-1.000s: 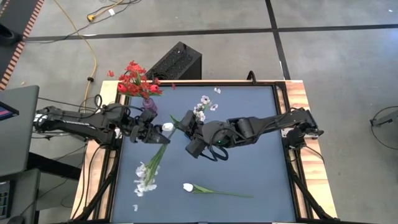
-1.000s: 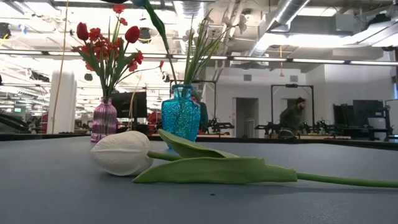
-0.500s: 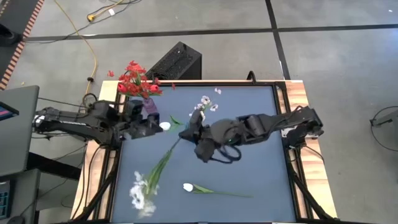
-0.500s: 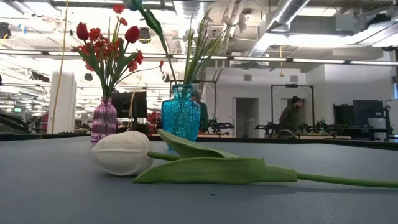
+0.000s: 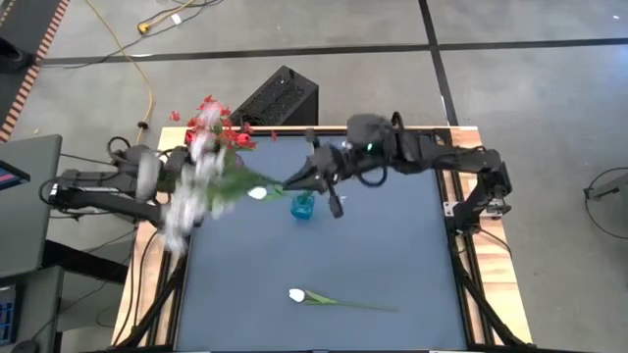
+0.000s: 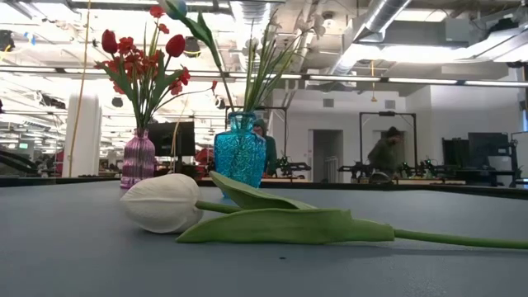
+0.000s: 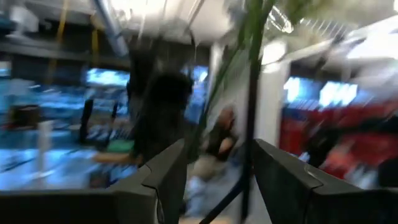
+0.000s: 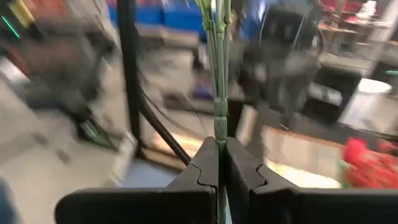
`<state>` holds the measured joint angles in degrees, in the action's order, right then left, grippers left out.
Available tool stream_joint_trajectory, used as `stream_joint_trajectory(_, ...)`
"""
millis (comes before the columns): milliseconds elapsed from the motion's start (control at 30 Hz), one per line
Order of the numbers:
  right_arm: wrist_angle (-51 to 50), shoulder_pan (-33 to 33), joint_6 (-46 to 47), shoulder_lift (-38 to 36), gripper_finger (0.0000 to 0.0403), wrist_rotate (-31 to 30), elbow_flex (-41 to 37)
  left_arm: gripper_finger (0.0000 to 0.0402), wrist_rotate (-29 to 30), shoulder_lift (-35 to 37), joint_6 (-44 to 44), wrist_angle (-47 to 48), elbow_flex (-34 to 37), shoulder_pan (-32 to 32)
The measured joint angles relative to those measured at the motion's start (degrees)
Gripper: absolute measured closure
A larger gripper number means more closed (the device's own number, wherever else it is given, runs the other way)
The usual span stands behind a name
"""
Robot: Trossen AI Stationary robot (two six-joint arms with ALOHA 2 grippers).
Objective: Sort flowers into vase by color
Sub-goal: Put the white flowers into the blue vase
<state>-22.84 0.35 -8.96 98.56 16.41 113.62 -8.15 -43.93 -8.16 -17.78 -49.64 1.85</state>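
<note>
Your red flowers (image 5: 216,126) already stand in the purple vase (image 6: 138,161), your right claw (image 8: 218,163) pinches a green stem (image 8: 219,93) above the blue vase (image 5: 302,206), and one white tulip (image 5: 297,295) waits on the bench (image 5: 392,265).

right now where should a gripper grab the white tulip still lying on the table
Grip the white tulip on its bare green stem, past the leaves, coming straight down from above. It lies flat, the bud toward the left arm's side and the stem trailing toward the right, so jaws set across the thin stem should close cleanly; the bud looks too bulky and soft to pinch.
</note>
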Motion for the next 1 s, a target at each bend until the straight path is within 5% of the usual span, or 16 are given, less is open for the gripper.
stream_joint_trajectory(167,7.38,-2.96,10.6,0.07,0.037,7.71,0.0,0.0232,6.0,-1.71,6.04,6.43,-3.6,0.02)
stream_joint_trajectory(433,7.92,-3.2,12.91,0.17,0.037,3.33,-0.9,0.0225,8.96,-4.89,10.54,6.12,-5.78,0.02)
stream_joint_trajectory(800,6.1,-5.33,13.49,2.8,0.0371,1.43,-1.46,0.0161,11.08,-12.86,15.57,4.31,-15.05,0.02)
stream_joint_trajectory(1000,5.31,-5.42,13.22,3.34,0.037,1.42,-1.4,0.0155,18.34,-13.41,16.02,5.83,-18.5,-0.07)
